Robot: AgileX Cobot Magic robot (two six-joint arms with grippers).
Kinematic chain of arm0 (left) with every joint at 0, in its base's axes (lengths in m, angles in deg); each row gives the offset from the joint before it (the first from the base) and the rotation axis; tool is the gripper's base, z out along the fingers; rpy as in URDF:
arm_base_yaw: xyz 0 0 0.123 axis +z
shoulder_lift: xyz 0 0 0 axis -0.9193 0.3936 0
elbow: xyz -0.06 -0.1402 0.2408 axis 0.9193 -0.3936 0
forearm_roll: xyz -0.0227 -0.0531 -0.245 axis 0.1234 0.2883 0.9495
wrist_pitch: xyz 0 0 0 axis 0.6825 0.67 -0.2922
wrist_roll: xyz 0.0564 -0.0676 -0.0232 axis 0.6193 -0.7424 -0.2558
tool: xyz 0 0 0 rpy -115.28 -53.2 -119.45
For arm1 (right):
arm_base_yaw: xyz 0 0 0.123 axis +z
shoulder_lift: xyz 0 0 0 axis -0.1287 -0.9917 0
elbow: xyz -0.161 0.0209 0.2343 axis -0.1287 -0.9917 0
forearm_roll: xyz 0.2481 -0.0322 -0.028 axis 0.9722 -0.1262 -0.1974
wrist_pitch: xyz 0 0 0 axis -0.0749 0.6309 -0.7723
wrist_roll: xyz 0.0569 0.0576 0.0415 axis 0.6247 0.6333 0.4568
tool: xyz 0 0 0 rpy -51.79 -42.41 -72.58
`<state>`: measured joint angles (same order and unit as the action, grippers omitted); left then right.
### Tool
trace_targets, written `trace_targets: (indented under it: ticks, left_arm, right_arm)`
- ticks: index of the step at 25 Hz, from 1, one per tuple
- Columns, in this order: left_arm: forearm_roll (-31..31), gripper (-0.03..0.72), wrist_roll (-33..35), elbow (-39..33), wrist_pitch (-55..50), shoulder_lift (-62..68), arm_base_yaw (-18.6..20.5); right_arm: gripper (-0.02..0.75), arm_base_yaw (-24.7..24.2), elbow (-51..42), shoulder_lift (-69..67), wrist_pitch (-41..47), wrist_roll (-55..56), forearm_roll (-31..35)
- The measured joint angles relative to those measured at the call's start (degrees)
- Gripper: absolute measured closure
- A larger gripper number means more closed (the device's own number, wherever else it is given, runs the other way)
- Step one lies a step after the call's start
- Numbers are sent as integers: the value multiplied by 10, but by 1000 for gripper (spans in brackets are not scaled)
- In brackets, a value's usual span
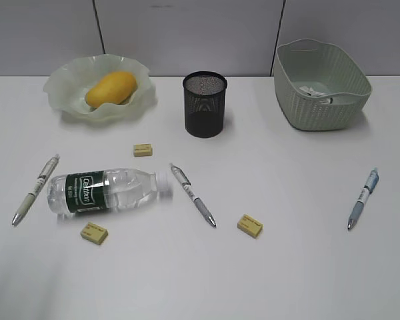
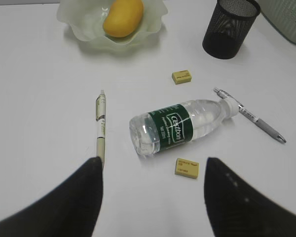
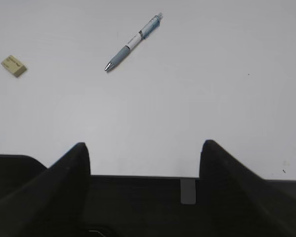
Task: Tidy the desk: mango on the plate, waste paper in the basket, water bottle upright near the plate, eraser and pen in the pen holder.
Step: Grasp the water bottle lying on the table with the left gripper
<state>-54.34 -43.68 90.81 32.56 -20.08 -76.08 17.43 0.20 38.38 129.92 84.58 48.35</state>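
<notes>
Yellow-orange oval mango (image 1: 111,89) already lay in the pale green wavy-rimmed glass plate (image 1: 63,85); the clear plastic water bottle (image 1: 110,191) lay on its side on the white desk (image 1: 287,267), so it needed standing; left gripper (image 2: 153,197) and right gripper (image 3: 144,173) both stood wide apart, empty.

Matt white desk (image 1: 287,267); translucent glassy plate (image 1: 60,87); smooth-skinned mango (image 1: 111,89); clear glossy plastic water bottle (image 1: 110,190); black wire-mesh pen holder (image 1: 205,105); woven-textured plastic basket (image 1: 320,100)
</notes>
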Motion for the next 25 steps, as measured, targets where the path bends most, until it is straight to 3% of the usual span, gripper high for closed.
trace_targets:
  ticks: [15,25]
  left_arm:
    - [-13,197,24,10,12,15,0]
    - [-26,197,57,152,-46,265,0]
  right_arm:
    - [190,0,-5,0,-72,0,3]
    - [192,0,-8,0,-72,0,2]
